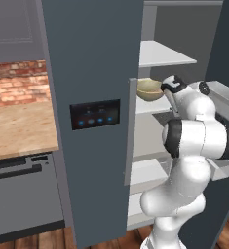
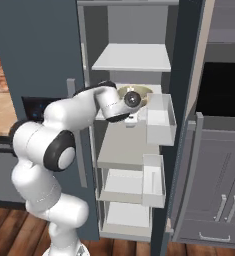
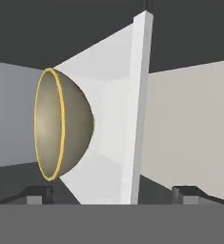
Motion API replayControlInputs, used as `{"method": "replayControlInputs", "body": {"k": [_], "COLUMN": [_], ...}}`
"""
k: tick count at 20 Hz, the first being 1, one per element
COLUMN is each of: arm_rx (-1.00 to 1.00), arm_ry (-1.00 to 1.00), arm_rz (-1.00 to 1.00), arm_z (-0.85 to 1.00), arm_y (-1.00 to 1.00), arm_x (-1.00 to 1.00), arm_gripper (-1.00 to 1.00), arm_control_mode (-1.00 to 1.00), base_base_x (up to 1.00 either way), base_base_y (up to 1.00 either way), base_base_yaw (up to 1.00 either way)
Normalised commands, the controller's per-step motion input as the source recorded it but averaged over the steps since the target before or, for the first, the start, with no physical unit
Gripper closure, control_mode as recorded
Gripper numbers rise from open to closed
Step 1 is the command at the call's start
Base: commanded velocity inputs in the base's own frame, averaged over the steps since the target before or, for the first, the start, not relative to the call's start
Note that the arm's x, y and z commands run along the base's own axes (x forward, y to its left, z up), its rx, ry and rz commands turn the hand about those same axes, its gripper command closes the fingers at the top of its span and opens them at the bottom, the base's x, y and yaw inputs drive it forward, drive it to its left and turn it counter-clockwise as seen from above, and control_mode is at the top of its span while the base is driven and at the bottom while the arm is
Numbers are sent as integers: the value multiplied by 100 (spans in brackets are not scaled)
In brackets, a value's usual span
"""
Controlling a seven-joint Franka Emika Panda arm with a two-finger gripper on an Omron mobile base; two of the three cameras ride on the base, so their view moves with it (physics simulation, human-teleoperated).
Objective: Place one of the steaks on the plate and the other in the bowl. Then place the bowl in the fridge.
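The fridge [image 1: 94, 97] stands with its right door swung open. The olive-tan bowl [image 1: 149, 89] rests on a white middle shelf [image 2: 139, 145] inside it. In the rolled hand view the bowl [image 3: 66, 124] appears sideways on the shelf, apart from the fingers. My gripper [image 3: 112, 193] is open just in front of the bowl, with nothing between its fingertips [image 3: 37, 193]. In the right base view the wrist partly covers the bowl [image 2: 145, 91]. The bowl's inside is partly hidden, and the steaks cannot be seen. The plate is out of view.
The open fridge door [image 2: 189, 75] carries white bins [image 2: 159, 120] close to the arm's right side. More shelves [image 2: 134, 57] sit above and below. A wooden counter [image 1: 18, 126] over a grey dishwasher [image 1: 23, 194] lies left. Grey cabinets [image 2: 219, 200] stand right.
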Motion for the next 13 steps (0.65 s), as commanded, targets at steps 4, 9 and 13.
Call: {"method": "replayControlInputs", "body": {"k": [4, 9, 13], "arm_rx": [0, -2, -5], "arm_ry": [-3, 1, 16], "arm_rz": [-3, -18, -26], "arm_z": [34, 55, 55], "arm_y": [-1, 0, 0], "arm_x": [-100, -100, -100], "arm_gripper": [-100, -100, -100], "arm_control_mode": [-100, -100, -100], "base_base_x": [0, 0, 0], "base_base_y": [0, 0, 0], "base_base_yaw": [0, 0, 0]}}
